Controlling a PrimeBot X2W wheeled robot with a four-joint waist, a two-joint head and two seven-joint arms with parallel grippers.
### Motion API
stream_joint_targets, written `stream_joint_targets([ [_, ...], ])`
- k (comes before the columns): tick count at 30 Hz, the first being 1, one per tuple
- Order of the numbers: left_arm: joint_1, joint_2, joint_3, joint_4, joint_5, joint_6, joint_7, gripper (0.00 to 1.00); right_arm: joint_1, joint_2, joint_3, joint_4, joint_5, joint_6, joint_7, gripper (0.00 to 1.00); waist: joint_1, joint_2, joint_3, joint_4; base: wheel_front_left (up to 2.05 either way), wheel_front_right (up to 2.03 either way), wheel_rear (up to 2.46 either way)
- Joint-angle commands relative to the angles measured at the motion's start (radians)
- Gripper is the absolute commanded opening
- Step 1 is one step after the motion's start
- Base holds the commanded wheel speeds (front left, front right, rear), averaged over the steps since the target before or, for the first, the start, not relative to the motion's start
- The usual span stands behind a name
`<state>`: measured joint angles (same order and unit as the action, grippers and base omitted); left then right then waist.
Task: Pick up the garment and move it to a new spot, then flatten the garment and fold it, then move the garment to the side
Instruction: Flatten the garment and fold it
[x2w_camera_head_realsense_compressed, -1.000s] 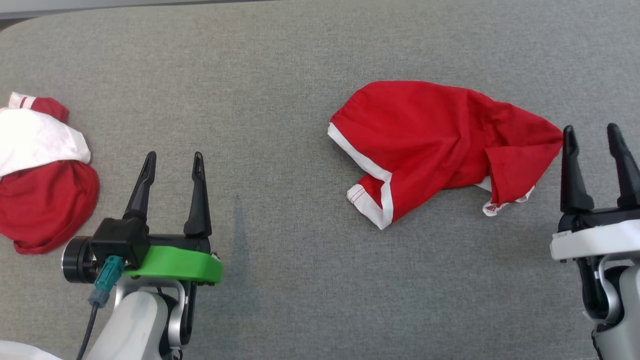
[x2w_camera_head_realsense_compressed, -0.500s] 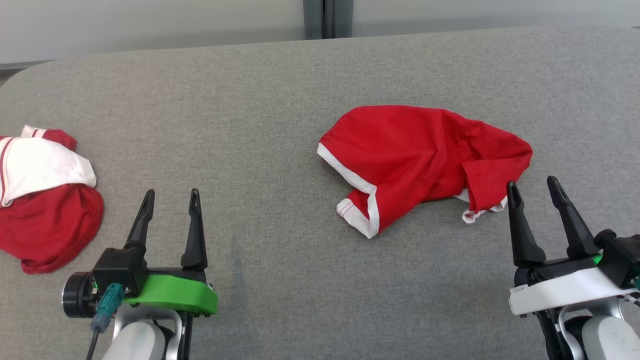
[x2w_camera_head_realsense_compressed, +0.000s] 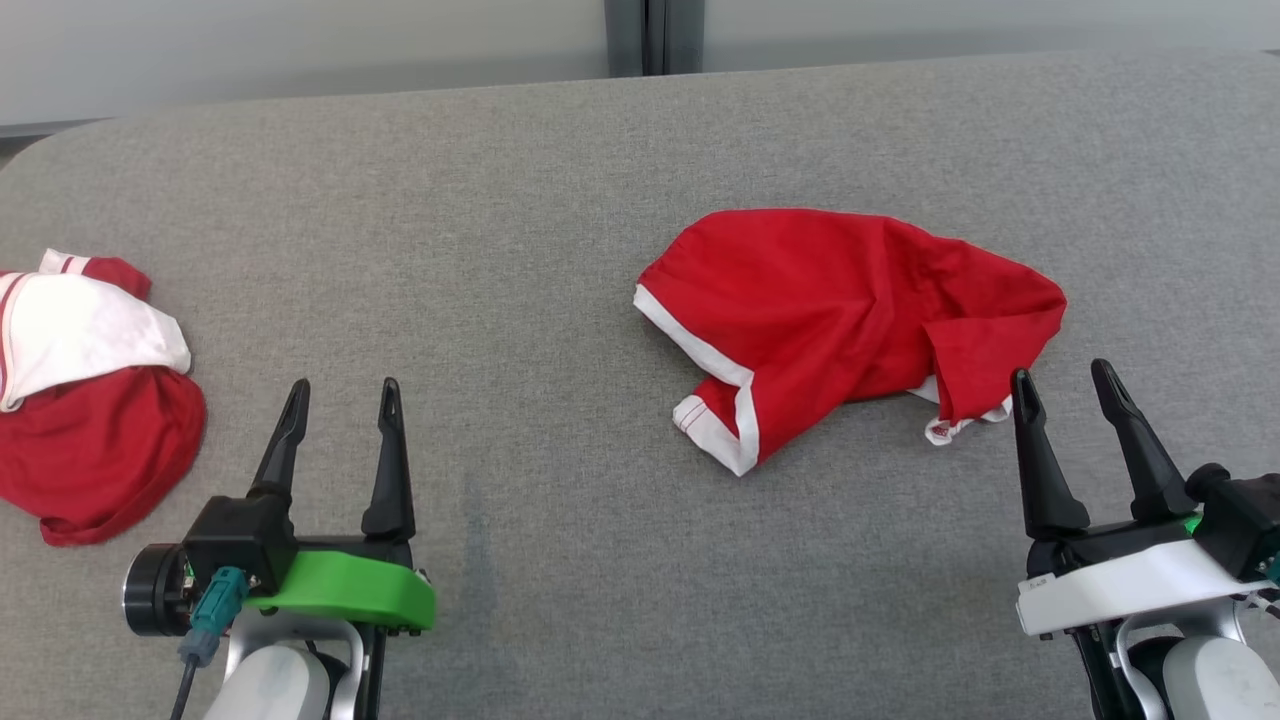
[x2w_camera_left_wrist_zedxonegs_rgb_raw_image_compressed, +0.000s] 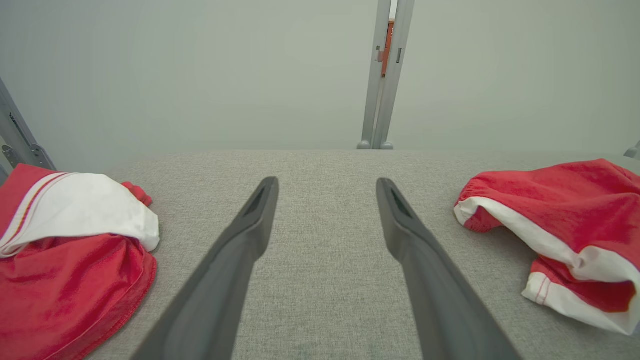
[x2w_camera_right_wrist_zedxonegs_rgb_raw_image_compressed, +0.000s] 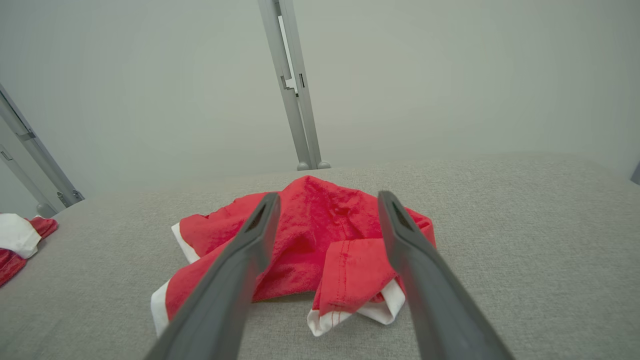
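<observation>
Garment (x2w_camera_head_realsense_compressed: 850, 310) lies crumpled, wide grey tabletop (x2w_camera_head_realsense_compressed: 500, 250) between it and left end effector (x2w_camera_head_realsense_compressed: 345, 387).

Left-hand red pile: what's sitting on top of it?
A white cloth with red stripes at its edge lies over the far part of the red cloth. The near part shows; what the white one covers is hidden.

both arms reach forward low, left pincer (x2w_camera_head_realsense_compressed: 338, 385) and right pincer (x2w_camera_head_realsense_compressed: 1060, 368) with fingers spread wide, holding nothing.
</observation>
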<state>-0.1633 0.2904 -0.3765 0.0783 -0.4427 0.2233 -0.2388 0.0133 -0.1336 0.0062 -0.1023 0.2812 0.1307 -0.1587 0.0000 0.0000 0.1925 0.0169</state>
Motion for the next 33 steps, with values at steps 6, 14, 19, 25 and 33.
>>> stream_joint_targets([
  [6, -0.045, -0.003, -0.014, -0.016, 0.010, -0.003, 0.000, 1.00, -0.050, -0.040, 0.073, 0.027, 0.005, 0.000, 0.040, 1.00, 0.0000, 0.0000, 0.060, 0.035, 0.00, 0.00, 0.00],
  [14, -0.108, -0.032, -0.032, -0.001, 0.026, -0.016, -0.011, 1.00, -0.147, -0.045, 0.314, 0.200, 0.039, 0.000, 0.076, 1.00, 0.0000, 0.0000, 0.128, 0.099, 0.00, 0.00, 0.00],
  [19, -0.123, -0.042, -0.027, 0.014, 0.032, -0.019, -0.019, 1.00, -0.220, -0.006, 0.371, 0.353, 0.057, 0.000, 0.036, 1.00, 0.0000, 0.0000, 0.145, 0.112, 0.00, 0.00, 0.00],
  [25, -0.129, -0.049, -0.025, 0.024, 0.038, -0.021, -0.023, 1.00, -0.289, 0.032, 0.361, 0.472, 0.066, 0.000, -0.046, 0.00, 0.0000, 0.0000, 0.151, 0.112, 0.00, 0.00, 0.00],
  [33, -0.119, -0.050, -0.015, 0.029, 0.044, -0.023, -0.027, 1.00, -0.251, -0.018, 0.306, 0.425, 0.062, 0.000, -0.091, 0.00, 0.0000, 0.0000, 0.139, 0.086, 0.00, 0.00, 0.00],
])
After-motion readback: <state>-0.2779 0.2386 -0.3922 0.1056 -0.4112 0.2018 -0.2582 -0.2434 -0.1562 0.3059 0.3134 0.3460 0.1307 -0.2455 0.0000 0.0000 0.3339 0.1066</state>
